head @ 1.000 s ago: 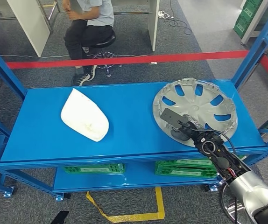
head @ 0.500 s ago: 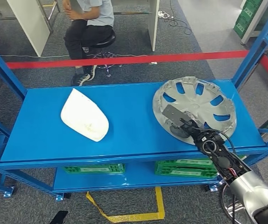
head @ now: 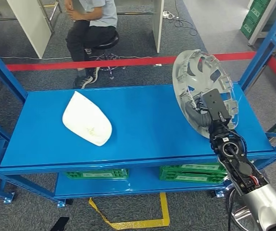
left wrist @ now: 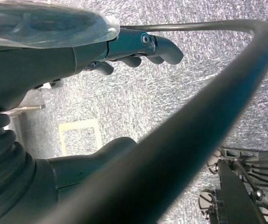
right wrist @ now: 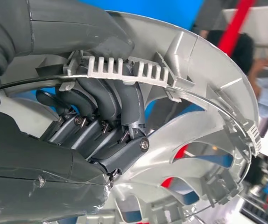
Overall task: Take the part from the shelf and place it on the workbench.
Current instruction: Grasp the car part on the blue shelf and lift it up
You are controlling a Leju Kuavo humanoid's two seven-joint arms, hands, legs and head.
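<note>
- Step in hand: the lift-off. Your right hand (head: 212,111) is clamped on the silver wheel cover (head: 198,77), fingers (right wrist: 104,100) curled through its openings and over the ribbed inner ring.
- Position of the part: the wheel cover stands tilted almost on edge above the right end of the blue shelf (head: 136,125). Whether its lower rim touches the shelf surface cannot be told.
- Left hand (left wrist: 139,46): hanging over grey carpet, fingers loosely curled, holding nothing.
- Next move, in my judgement: carry the cover clear of the blue upright (head: 263,53) beside it, then turn toward the counter. The counter's position is not established, so it must be found first.
- Risk, in my judgement: the grip sits off-centre on a wide, light disc, so it may swing or twist during the turn.
- Count: one wheel cover; one white moulded cover (head: 87,119) lying on the left of the shelf, well apart; two green crates (head: 96,173) on the lower tier; one seated person (head: 91,24) beyond the red barrier tape (head: 93,63).
</note>
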